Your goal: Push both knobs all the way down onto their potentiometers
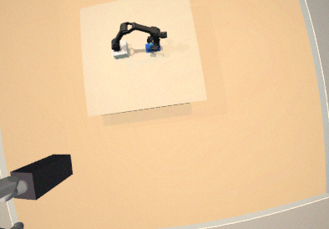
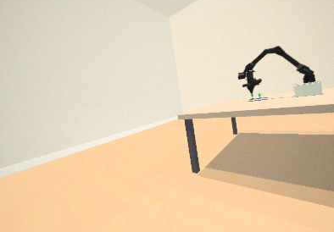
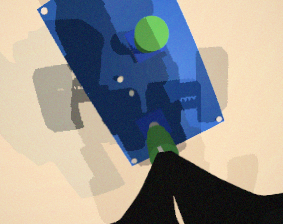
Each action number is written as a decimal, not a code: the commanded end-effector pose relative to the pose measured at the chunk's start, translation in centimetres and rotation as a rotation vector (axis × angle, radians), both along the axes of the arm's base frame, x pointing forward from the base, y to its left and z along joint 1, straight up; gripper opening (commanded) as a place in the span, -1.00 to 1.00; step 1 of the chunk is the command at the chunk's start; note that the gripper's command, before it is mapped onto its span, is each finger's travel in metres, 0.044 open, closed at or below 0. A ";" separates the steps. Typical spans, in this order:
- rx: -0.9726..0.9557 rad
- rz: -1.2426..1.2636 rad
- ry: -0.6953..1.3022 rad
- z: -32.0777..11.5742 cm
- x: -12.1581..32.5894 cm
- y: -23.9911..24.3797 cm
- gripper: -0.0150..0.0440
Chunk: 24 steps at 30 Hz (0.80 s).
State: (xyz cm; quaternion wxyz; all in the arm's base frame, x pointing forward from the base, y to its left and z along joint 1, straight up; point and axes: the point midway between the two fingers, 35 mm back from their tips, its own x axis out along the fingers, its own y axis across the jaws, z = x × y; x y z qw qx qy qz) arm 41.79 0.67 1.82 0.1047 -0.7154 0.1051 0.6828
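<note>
Tool (image 2: pixel 252 92) (image 3: pixel 164 157) was pressed together, nothing pinched, at near knob (image 3: pixel 159 140). Board (image 1: pixel 149 48) (image 2: pixel 264 98) (image 3: pixel 127 65) stood on desk (image 1: pixel 146 86) (image 2: pixel 220 109). Knob looked tilted; off-center push risked breaking potentiometer (image 3: pixel 148 120) loose. Other knob (image 2: pixel 259 95) (image 3: pixel 152 33) stood apart.
</note>
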 end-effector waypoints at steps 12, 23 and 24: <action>0.002 0.004 0.007 -1.8 0.2 0.0 -0.49; 0.002 0.004 0.007 -1.9 0.2 0.0 -0.49; 0.002 0.004 0.007 -2.0 0.2 0.0 -0.49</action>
